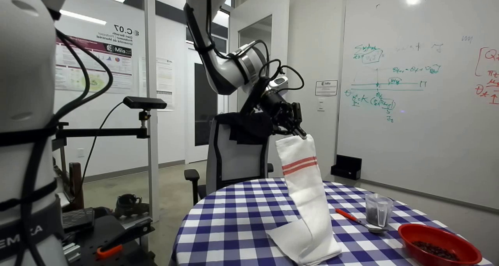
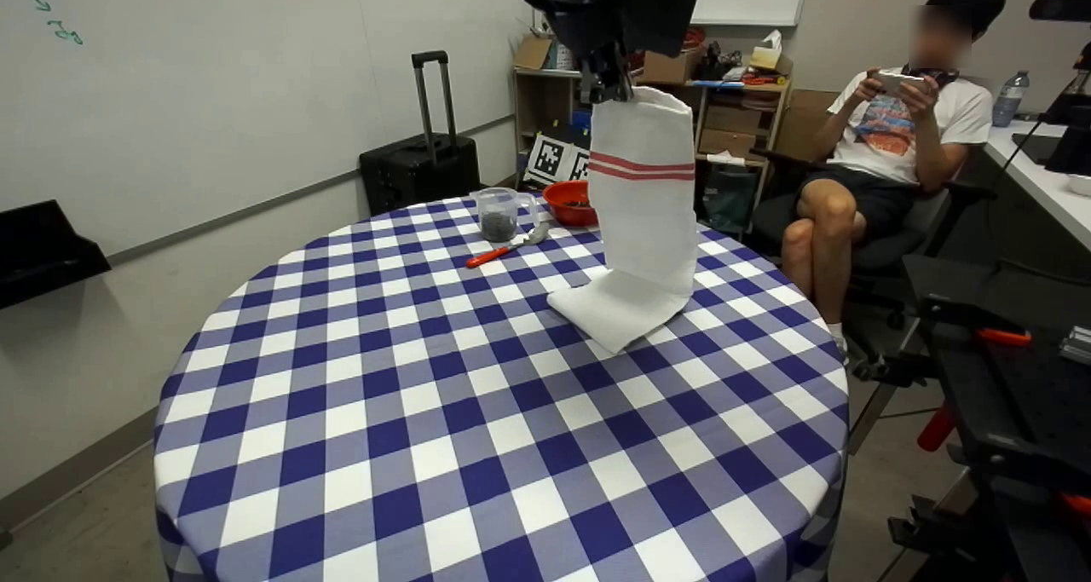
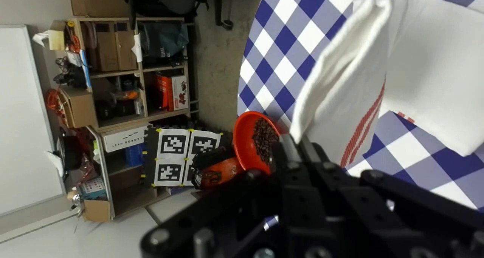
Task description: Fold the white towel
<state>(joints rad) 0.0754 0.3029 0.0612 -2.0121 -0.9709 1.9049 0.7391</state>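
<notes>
checked table (image 2: 383, 412): stood beneath | arm (image 1: 234, 65): hung down from above at a slant | white towel (image 2: 643, 224): showed two red stripes, upper part nearly upright, lower part bent flat near the table's middle in an exterior view | gripper (image 1: 303, 135): jaws were clamped on the towel's top edge

"Mila" on poster (image 1: 96, 71), mirrored "C.07" on glass (image 1: 124, 29)
</notes>
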